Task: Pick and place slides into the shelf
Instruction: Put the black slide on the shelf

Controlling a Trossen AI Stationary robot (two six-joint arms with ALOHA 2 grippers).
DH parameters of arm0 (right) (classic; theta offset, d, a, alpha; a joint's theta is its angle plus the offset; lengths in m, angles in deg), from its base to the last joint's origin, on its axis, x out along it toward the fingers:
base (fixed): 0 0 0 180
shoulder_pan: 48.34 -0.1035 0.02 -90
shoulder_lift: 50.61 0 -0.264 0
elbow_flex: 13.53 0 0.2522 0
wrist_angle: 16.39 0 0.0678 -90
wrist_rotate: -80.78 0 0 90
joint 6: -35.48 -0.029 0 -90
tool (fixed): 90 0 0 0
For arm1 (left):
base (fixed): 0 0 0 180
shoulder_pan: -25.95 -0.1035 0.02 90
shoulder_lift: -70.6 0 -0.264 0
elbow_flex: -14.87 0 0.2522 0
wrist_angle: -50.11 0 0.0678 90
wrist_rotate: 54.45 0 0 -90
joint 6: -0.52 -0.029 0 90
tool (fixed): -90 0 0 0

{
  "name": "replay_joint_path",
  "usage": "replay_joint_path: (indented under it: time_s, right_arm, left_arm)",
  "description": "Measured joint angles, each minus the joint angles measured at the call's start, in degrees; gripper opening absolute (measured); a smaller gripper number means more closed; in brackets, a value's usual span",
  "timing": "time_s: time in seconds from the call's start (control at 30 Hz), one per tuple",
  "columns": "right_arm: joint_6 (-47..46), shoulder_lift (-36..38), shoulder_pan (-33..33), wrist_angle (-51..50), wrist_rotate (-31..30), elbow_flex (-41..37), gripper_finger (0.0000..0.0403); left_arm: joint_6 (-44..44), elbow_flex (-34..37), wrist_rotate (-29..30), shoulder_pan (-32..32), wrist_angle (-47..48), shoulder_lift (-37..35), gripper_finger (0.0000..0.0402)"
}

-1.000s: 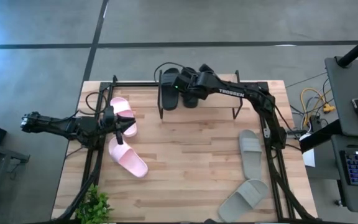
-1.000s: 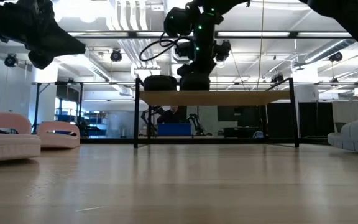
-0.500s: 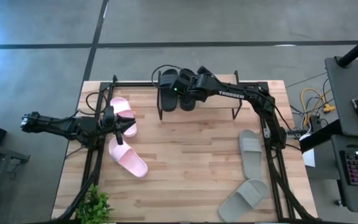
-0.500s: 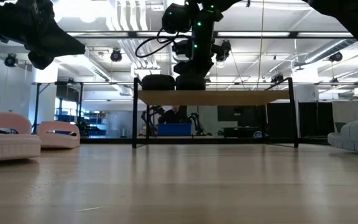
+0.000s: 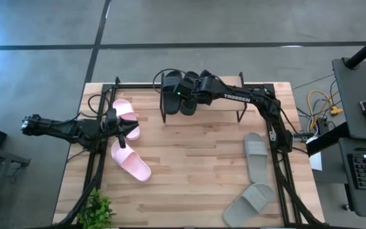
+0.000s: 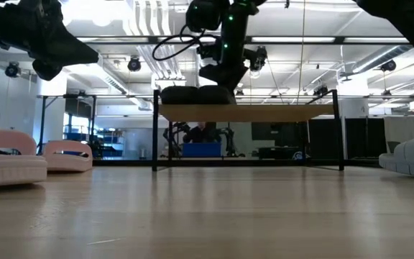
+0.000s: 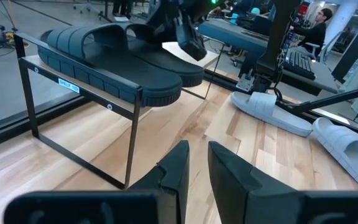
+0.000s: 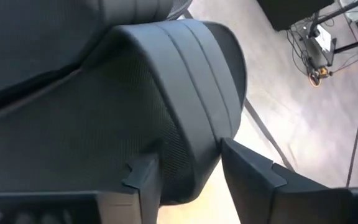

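Observation:
Two black slides lie side by side on the left end of the shelf (image 6: 264,113), soles down: the first (image 5: 171,89) and the second (image 5: 190,100). My right gripper (image 8: 190,155) hovers over the second one, fingers spread on either side of its strap. My left gripper (image 7: 197,162) waits above the table's left side near the two pale pink slides (image 5: 124,114) (image 5: 131,162), holding nothing, with a narrow gap between its fingers. Two grey slides (image 5: 256,156) (image 5: 250,202) lie flat on the table at the right. My right gripper comes down slanting from the table's right, with the second black slide's strap (image 8: 191,93) between its two spread fingers (image 8: 247,174). Whether the fingers still touch the strap, I cannot tell. The slide rests flat on the shelf's top board.
The right part of the shelf's top board (image 5: 221,105) is bare. A small green plant (image 5: 97,210) stands at the table's near left corner. Dark frame rails (image 5: 97,159) run along both sides of the table. Cables hang behind the shelf (image 5: 164,70).
My right gripper has gone toward the table's left edge along the shelf top, taking the second black slide with it. That slide has slid left on the top board and now lies close beside the first black slide.

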Motion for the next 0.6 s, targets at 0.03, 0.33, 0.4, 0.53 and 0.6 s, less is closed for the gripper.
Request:
replay_joint_path:
  time_s: [0.03, 0.33, 0.4, 0.53, 0.6]
  right_arm:
    - [0.0, 0.0, -0.2, -0.6, 0.0, 0.2, 0.0157]
    - [0.0, 0.2, -2.0, -3.7, -3.3, 0.3, 0.0164]
    - [0.0, 0.2, -2.2, -4.1, -5.3, 0.3, 0.0162]
    - [0.2, 0.3, -2.2, -3.6, -5.9, 0.3, 0.0156]
    - [0.2, 0.3, -1.9, -3.1, -5.3, 0.3, 0.0155]
  left_arm:
    - [0.0, 0.0, 0.0, 0.0, 0.0, 0.0, 0.0045]
    - [0.0, 0.0, -0.1, 0.0, 0.1, 0.0, 0.0045]
    - [0.0, 0.0, -0.1, 0.0, 0.1, 0.0, 0.0045]
    - [0.0, 0.0, -0.7, 0.0, 0.1, 0.0, 0.0045]
    - [0.0, 0.0, -0.7, 0.0, 0.1, 0.0, 0.0045]
